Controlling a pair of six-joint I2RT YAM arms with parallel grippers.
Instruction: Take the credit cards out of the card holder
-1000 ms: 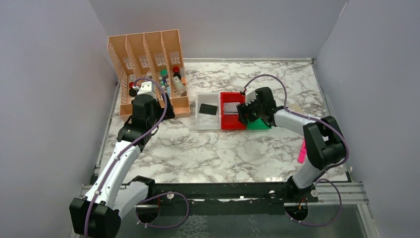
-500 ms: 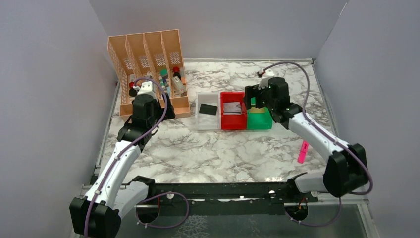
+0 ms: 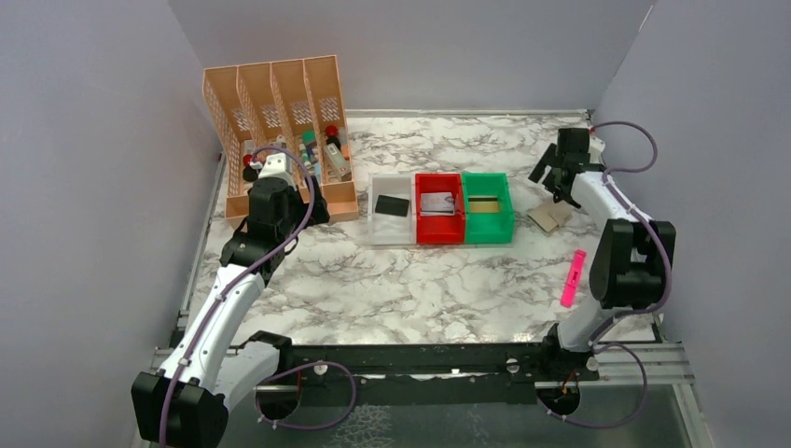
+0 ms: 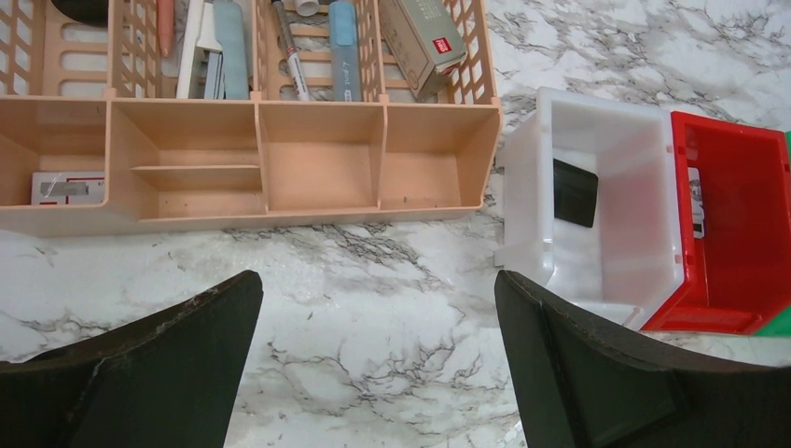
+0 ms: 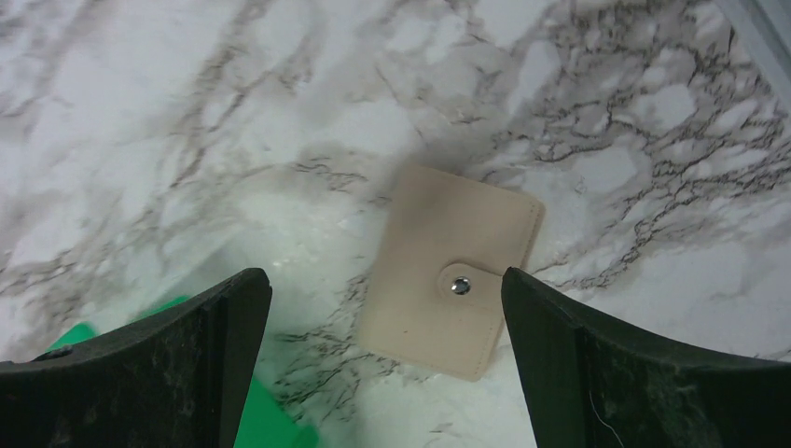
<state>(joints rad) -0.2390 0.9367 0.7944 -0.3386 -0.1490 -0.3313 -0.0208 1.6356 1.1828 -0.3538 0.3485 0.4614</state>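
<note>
The card holder [image 5: 453,275] lies closed on the marble, tan side up with its snap tab fastened, right of the green bin [image 3: 488,227]. My right gripper [image 5: 382,280] hovers open above it, empty, the holder showing between its fingers; in the top view the right gripper [image 3: 552,182] is just behind the card holder [image 3: 548,217]. A black card [image 3: 392,205] lies in the white bin [image 3: 390,233], a silver-grey card [image 3: 437,203] in the red bin [image 3: 438,231], and a gold-and-dark striped card [image 3: 482,201] in the green bin. My left gripper [image 4: 378,289] is open and empty over bare marble.
The orange slotted organizer [image 3: 280,140] with pens and small boxes stands at the back left, close ahead of the left gripper. A pink marker [image 3: 571,278] lies near the right arm's base. Grey walls close in both sides.
The right arm has lifted off the red and green bins and swung right to above the card holder, its jaws widening on the way. The left arm has not moved.
</note>
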